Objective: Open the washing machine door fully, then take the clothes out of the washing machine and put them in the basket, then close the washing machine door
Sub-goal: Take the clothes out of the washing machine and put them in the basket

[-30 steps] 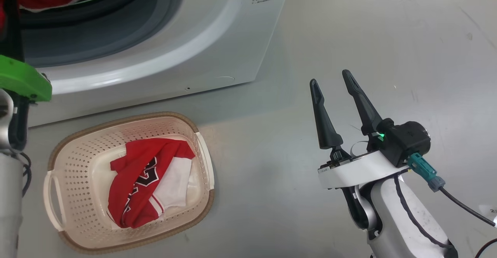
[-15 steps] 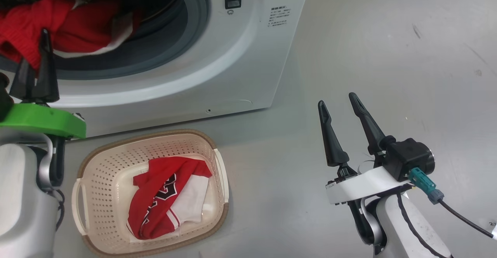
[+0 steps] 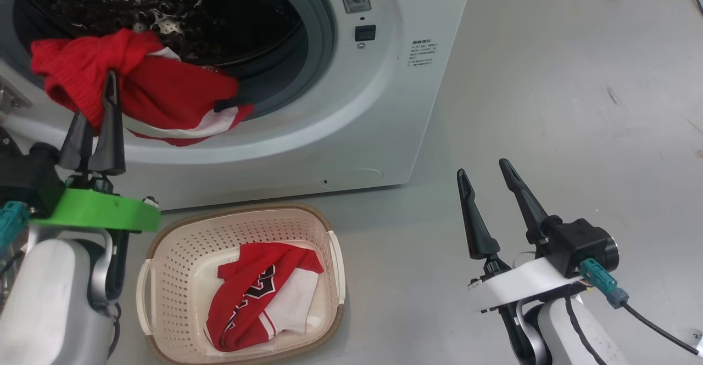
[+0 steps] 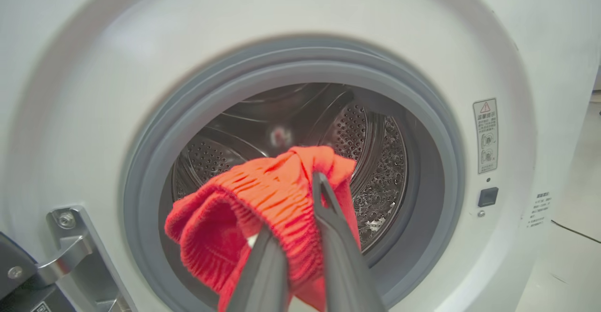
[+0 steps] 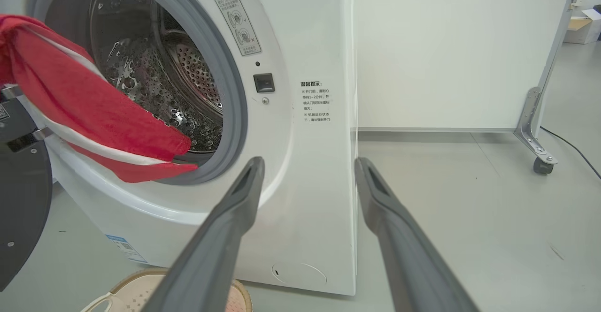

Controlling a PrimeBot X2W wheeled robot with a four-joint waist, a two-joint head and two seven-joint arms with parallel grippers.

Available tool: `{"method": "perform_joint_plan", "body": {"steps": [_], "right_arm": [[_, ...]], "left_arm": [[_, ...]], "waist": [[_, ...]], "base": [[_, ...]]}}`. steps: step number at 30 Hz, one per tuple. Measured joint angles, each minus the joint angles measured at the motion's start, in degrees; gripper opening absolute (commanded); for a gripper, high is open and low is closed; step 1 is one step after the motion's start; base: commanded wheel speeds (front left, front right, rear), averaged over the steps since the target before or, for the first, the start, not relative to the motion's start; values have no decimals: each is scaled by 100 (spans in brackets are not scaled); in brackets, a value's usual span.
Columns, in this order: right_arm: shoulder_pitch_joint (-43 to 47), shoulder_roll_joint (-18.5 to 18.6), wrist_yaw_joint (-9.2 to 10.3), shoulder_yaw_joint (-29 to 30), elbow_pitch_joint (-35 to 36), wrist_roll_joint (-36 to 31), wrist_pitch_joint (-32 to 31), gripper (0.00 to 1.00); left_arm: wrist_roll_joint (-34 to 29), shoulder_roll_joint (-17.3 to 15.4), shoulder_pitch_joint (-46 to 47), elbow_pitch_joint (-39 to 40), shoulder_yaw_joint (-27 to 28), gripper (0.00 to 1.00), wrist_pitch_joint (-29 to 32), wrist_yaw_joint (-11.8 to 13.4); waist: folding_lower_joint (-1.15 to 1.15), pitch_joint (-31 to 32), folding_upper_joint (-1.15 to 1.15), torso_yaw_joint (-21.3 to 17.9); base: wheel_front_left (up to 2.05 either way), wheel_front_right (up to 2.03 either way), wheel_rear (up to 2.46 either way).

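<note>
Right gripper: it is held over bare floor to the right of the basket, well apart from the machine. Its fingers are spread wide, and nothing is seen between them.

Basket: it is set on the floor just in front of the machine, between the two arms. One garment, red with a white panel and dark lettering, is seen crumpled inside it.

Left gripper: it is raised before the machine's opening. Its fingers are pressed nearly together and pinch a second garment by its ribbed red edge. That garment is draped out of the opening, over the grey gasket and down across the lower lip of the machine. A white stripe is seen along its hanging edge.

Door: it is swung open to the left, its dark round face caught in the right wrist view. A metal hinge is fixed to the machine front beside the opening.

Drum: perforated steel is exposed behind the held garment. No more clothes are seen deeper inside.

Beyond the machine, a white partition is noted, carried on a castered foot.
</note>
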State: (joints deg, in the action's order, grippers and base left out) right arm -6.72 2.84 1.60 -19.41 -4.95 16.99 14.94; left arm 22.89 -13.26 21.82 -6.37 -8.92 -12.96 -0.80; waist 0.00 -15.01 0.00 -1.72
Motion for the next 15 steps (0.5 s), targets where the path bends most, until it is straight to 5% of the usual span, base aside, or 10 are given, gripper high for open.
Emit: {"method": "perform_joint_plan", "body": {"steps": [15], "right_arm": [[136,-1,-104,23,5,-82,0,100]], "left_arm": [[31,149,-1138,291,-370,0,312,55]], "waist": [[0,181,0,178]], "base": [[0,0,0]]}}
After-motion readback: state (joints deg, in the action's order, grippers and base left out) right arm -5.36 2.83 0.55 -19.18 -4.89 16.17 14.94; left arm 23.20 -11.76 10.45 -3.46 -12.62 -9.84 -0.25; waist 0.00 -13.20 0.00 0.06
